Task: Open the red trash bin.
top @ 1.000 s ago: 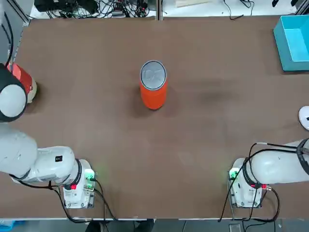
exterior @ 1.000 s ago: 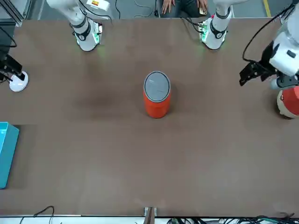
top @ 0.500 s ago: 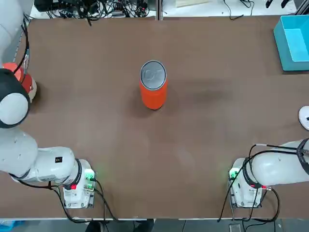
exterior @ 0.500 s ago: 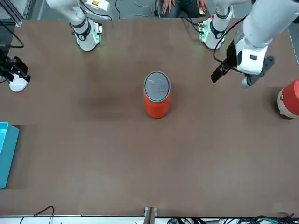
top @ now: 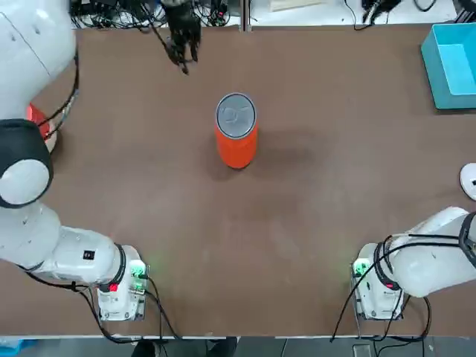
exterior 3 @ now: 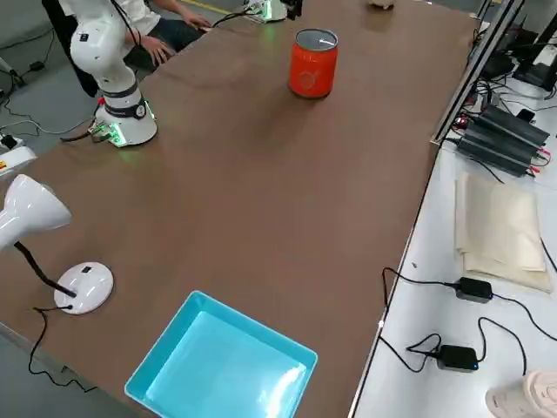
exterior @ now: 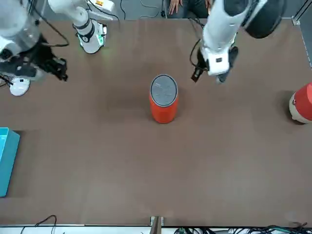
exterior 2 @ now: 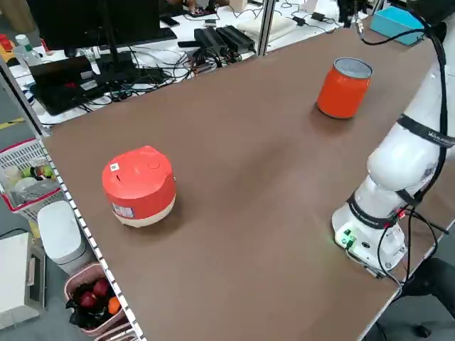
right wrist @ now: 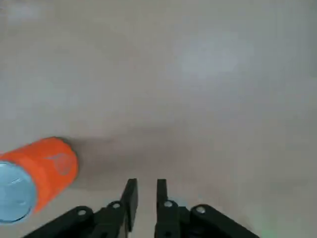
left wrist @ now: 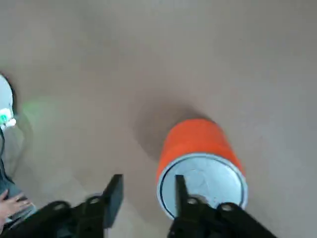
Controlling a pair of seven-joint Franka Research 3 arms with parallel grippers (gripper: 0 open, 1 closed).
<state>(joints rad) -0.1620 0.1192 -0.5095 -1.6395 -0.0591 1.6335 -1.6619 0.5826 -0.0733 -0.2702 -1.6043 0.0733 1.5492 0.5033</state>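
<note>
The red trash bin (top: 236,145) stands upright at the table's middle, an orange-red cylinder with its round grey lid (top: 236,115) lying flat on top. My left gripper (top: 184,58) hangs high over the table, just to the bin's left, touching nothing. In the left wrist view the left gripper (left wrist: 147,191) is open, and the bin (left wrist: 198,144) sits just past one fingertip. My right gripper (exterior: 57,68) hovers out toward the robot's right side, far from the bin. In the right wrist view the right gripper (right wrist: 147,196) shows only a narrow empty gap.
A red-and-white rounded appliance (top: 37,126) sits at the table's left edge. A blue tray (top: 454,63) lies at the far right corner, and a white lamp base (top: 468,178) stands at the right edge. A person (exterior: 187,5) sits behind the arms' bases.
Both arms have swung inward from the table's sides: the left gripper rose and moved toward the bin, the right gripper came in from the right edge. Both pairs of fingers have narrowed.
</note>
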